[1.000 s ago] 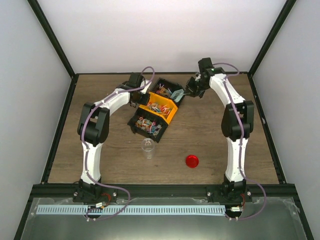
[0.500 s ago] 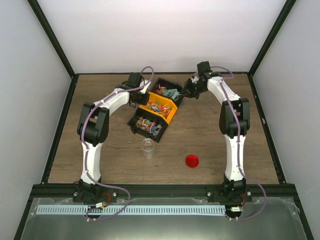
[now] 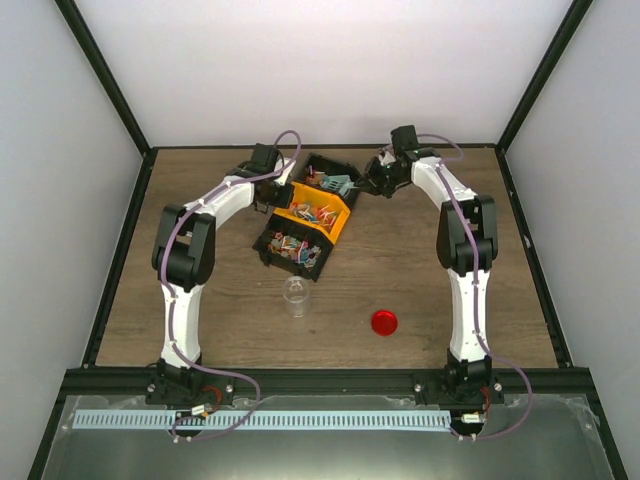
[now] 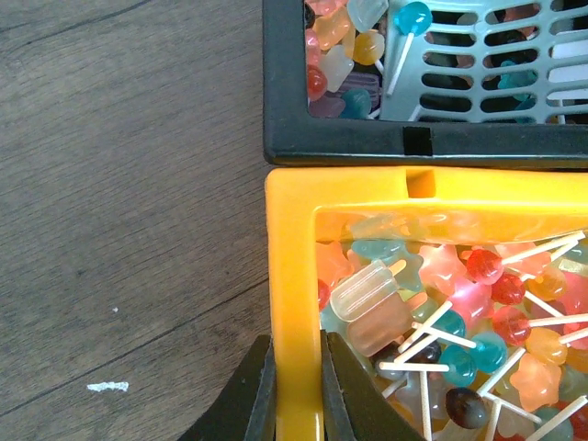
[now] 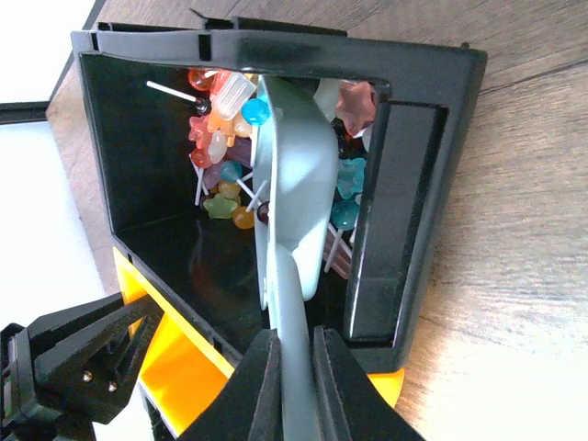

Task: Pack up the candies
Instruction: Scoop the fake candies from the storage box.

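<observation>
Top view: candies point(image 3: 315, 212) lie in yellow bin point(image 3: 345, 226), near black bin point(image 3: 268, 250) and far black bin point(image 3: 325, 160), mid-worktop point(image 3: 440, 290). Clear cup point(image 3: 294, 296) and red lid point(image 3: 384, 321) sit nearer.
Left wrist: left end effector point(image 4: 296, 390) clamped on yellow bin wall.
Right wrist: right end effector point(image 5: 292, 372) clamped on teal scoop point(image 5: 296, 175) handle, scoop head inside far black bin among candies.

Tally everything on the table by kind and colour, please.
black bins: 2
yellow bin: 1
teal scoop: 1
clear jar: 1
red lid: 1
candies: too many to count, spread over all 3 bins
Total: 6, not counting the candies
</observation>
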Available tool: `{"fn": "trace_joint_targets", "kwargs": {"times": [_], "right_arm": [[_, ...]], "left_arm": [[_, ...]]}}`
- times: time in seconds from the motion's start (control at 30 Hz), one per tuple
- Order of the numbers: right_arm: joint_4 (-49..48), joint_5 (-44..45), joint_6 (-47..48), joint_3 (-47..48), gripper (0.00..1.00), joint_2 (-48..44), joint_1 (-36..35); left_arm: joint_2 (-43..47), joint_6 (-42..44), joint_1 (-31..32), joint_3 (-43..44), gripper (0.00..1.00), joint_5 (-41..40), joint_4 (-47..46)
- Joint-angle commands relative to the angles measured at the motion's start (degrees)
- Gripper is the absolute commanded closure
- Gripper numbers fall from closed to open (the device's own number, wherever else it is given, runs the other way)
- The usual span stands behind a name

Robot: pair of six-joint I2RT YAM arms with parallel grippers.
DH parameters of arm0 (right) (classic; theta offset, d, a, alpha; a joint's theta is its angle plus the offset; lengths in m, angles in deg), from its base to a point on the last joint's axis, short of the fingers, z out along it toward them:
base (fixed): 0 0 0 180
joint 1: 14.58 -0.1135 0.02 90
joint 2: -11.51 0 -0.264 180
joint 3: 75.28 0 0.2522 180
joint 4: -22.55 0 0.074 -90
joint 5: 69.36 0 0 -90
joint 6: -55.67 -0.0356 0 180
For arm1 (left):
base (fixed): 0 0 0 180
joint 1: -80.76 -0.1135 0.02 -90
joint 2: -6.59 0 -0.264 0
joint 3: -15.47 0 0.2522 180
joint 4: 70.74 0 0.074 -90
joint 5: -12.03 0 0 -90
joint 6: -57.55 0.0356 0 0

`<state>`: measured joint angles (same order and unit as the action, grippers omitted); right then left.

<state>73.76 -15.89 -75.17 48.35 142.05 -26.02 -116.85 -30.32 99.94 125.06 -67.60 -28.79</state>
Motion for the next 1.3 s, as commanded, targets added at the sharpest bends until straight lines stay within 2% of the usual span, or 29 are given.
{"fn": "trace_joint_targets", "kwargs": {"times": [0.0,0.17,0.47,0.57,0.77,0.97,1.27], "right_arm": [[9.86,10.71,1.54,2.93,0.99,-3.29,-0.59],[19.77,12.24,1.47,6.27,0.99,-4.25,-0.31],[24.50,16.72,2.42,8.27,0.99,-6.65,-0.41],[25.82,17.51,3.79,10.47,0.99,-4.52,-1.02],[30.21,19.99,5.65,19.58,0.99,5.59,-3.94],[24.96,14.83,5.93,20.60,0.99,12.03,-5.78],[-4.02,-3.12,5.26,-2.57,0.99,4.20,-5.88]], "left_arm": [[-0.18,2.09,0.83,-1.96,0.96,3.58,0.43],[-0.67,2.18,0.68,-1.62,0.96,4.61,0.28],[-0.83,2.66,0.68,-1.89,0.96,5.21,-0.15],[-1.02,2.88,0.75,-1.71,0.96,5.92,-0.24],[-1.79,4.05,1.11,-2.01,0.96,9.58,0.05],[-2.48,4.52,1.74,-1.75,0.96,10.77,0.37],[-2.58,3.81,2.15,-1.11,0.96,11.51,0.46]]}}
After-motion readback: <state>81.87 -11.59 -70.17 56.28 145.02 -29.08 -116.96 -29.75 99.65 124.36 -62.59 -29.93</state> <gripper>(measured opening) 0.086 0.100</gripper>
